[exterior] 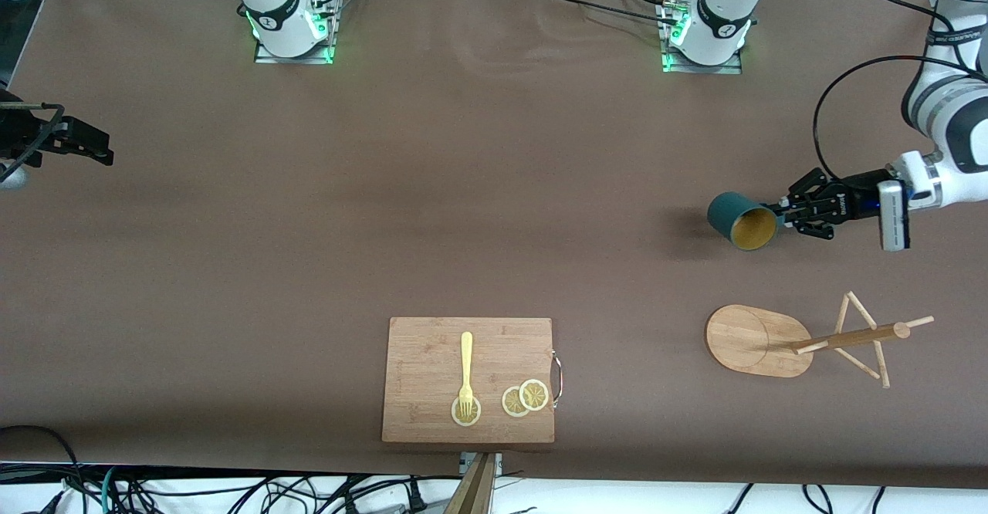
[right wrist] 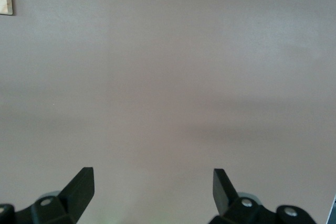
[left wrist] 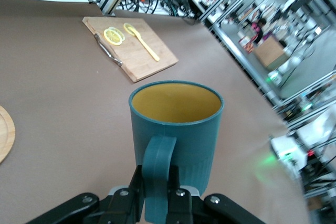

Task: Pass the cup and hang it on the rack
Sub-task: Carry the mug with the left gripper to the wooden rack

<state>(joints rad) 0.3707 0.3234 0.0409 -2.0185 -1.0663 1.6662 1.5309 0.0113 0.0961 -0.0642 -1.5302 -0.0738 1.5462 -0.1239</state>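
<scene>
The dark teal cup [exterior: 742,221] with a yellowish inside hangs tilted in the air at the left arm's end of the table. My left gripper [exterior: 786,211] is shut on its handle; the left wrist view shows the cup [left wrist: 176,129] with the handle pinched between the fingers [left wrist: 135,190]. The wooden rack [exterior: 760,340] stands nearer the front camera than the spot under the cup, its pole and pegs [exterior: 861,336] pointing toward the left arm's end. My right gripper [exterior: 96,151] waits open over bare table at the right arm's end, as the right wrist view [right wrist: 153,182] shows.
A wooden cutting board [exterior: 468,380] lies near the front edge at mid-table, with a yellow fork [exterior: 466,375] and lemon slices [exterior: 526,398] on it. It also shows in the left wrist view [left wrist: 131,45]. A brown cloth covers the table.
</scene>
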